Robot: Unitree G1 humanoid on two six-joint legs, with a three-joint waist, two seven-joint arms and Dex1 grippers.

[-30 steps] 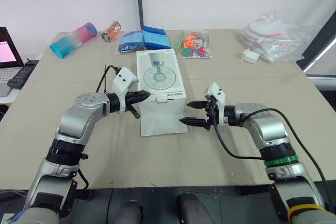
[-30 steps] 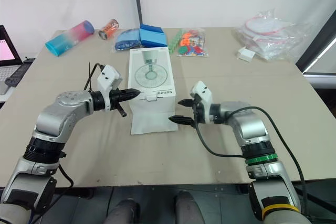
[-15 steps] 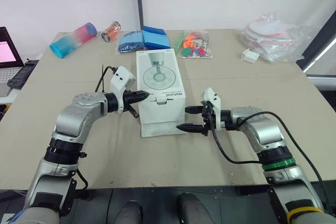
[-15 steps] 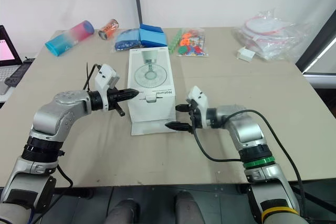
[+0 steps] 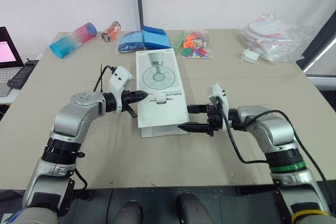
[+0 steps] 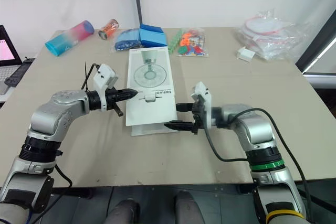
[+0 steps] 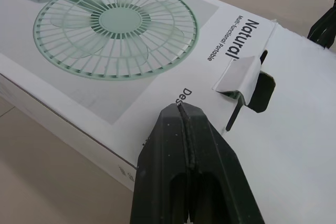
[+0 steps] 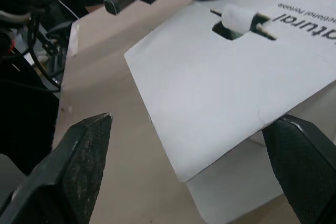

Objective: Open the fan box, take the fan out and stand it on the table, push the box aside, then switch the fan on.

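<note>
The white fan box (image 5: 159, 85) lies flat mid-table, a green fan printed on its top (image 7: 115, 24). Its near end flap (image 8: 226, 93) is lifted, sticking out roughly level with the top, and a white hang tab (image 7: 239, 74) stands up at the fold. My left gripper (image 5: 144, 96) is shut, and its tip (image 7: 182, 109) rests on the box top's left edge by the tab. At the flap's near right corner my right gripper (image 5: 191, 118) is open, with the flap's free edge between its spread fingers (image 8: 79, 156).
Along the table's far edge lie a pink-blue cylinder (image 5: 73, 39), an orange can (image 5: 111, 31), blue packs (image 5: 144, 39), a bag of coloured pieces (image 5: 194, 44), a small white box (image 5: 250, 56) and plastic bags (image 5: 273, 38). A laptop (image 5: 8, 51) sits off the left side.
The box's near flap has swung up from hanging down the front to level with the top. My right gripper rose a little and shifted slightly, staying by the box's near corner. The left gripper stayed put.
</note>
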